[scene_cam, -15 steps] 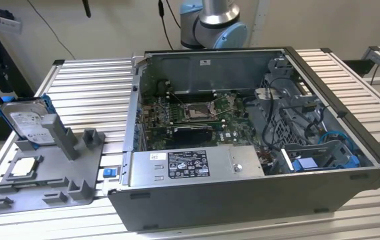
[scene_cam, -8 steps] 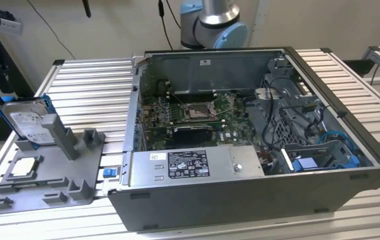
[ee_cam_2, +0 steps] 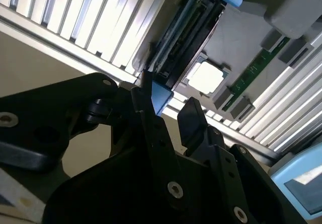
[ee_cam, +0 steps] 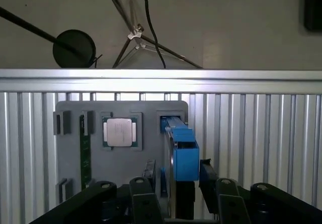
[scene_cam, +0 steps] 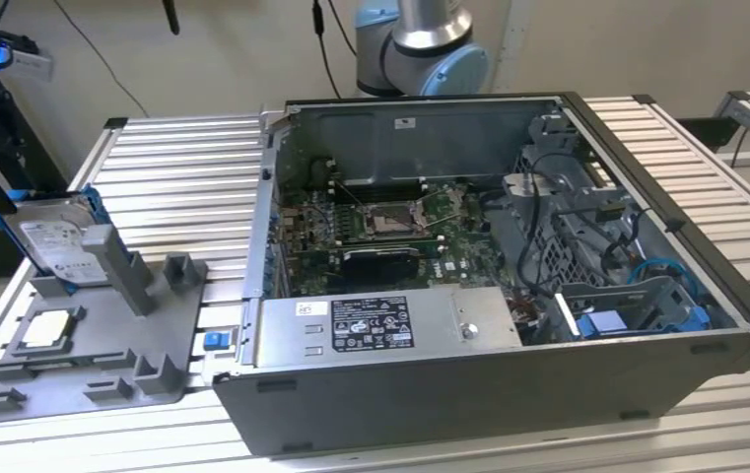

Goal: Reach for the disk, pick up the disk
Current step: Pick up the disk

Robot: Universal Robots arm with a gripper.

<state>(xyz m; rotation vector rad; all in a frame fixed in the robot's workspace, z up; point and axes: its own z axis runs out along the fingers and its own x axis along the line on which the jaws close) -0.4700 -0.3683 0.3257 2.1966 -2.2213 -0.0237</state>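
Disk point(ee_cam: 182, 148) stands edge-on inside the spread tool point(ee_cam: 177, 169) in the first wrist view (exterior view shows its label point(scene_cam: 54, 239)).

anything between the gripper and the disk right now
Nothing visible stands between them. In the first wrist view the open gripper straddles the disk, with no cable or other part in the gaps on either side. The disk stands upright in its slot on the gray holder.
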